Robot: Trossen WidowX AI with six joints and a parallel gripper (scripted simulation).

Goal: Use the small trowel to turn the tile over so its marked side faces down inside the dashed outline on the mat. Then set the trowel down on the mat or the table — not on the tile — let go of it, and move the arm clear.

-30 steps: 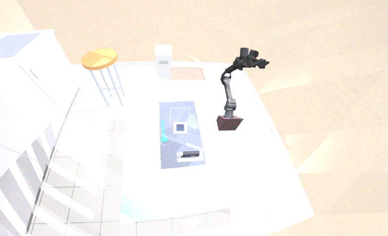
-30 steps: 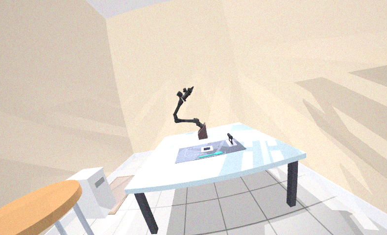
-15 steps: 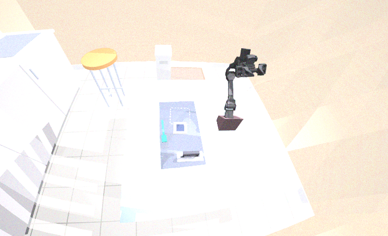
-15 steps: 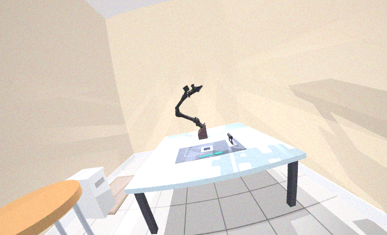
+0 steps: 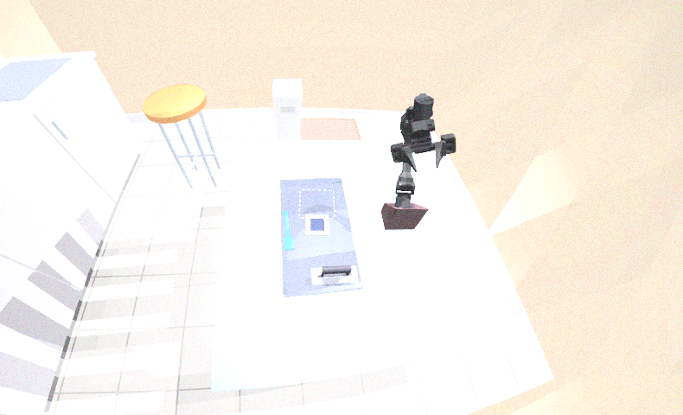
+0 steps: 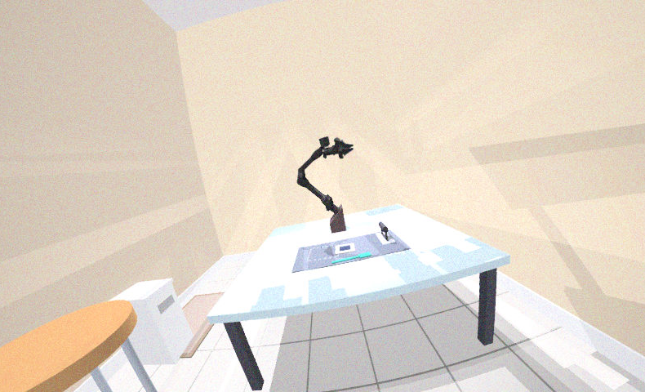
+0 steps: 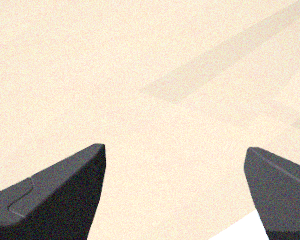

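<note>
The white tile [image 5: 309, 224] [image 6: 344, 247] lies flat on the blue-grey mat [image 5: 296, 277] [image 6: 393, 247], its blue marked square facing up. It lies beside the dashed outline [image 5: 316, 190], at the outline's lower edge in the top view; a slight overlap cannot be ruled out. A teal spatula [image 5: 289, 241] [image 6: 365, 255] lies flat along the mat's left side in the top view, apart from the tile. My gripper [image 5: 426, 169] [image 6: 350, 147] [image 7: 176, 156] is open and empty, raised high above the table and away from tile and trowel.
The small trowel [image 5: 336, 270] [image 6: 383, 227] with a dark handle and pale plate stands at the mat's other end. The arm's reddish-brown base [image 5: 403, 218] [image 6: 338, 223] is beside the mat. An orange-topped stool [image 5: 174, 102] [image 6: 64, 340] and a white bin [image 5: 287, 110] [image 6: 153, 320] stand off the table.
</note>
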